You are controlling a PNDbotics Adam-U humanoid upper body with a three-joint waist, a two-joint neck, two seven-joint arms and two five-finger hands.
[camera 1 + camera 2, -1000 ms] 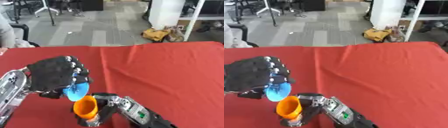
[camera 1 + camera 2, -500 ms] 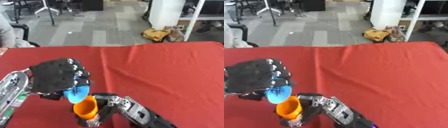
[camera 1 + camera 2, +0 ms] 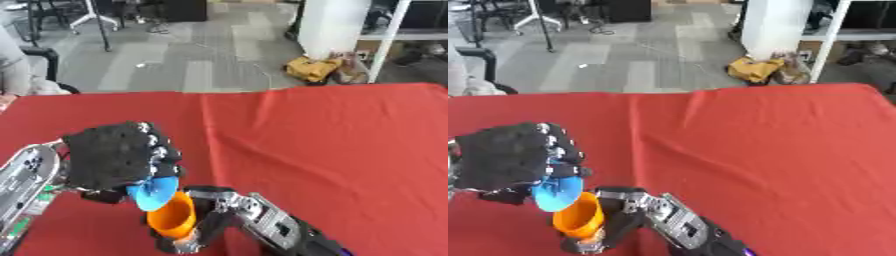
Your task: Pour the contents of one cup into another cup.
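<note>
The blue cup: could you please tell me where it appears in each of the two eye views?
Left eye view: blue cup sits lower left of centre, under the left hand.
Right eye view: farther left, same height.
Shared landmark: the orange cup directly below its rim, held by the right hand.

No text, label, brand, number or sign can be read on anything here.

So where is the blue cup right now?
The blue cup is low on the left of the left eye view, tipped in the left hand just above the orange cup, which the right hand holds over the red table.
</note>
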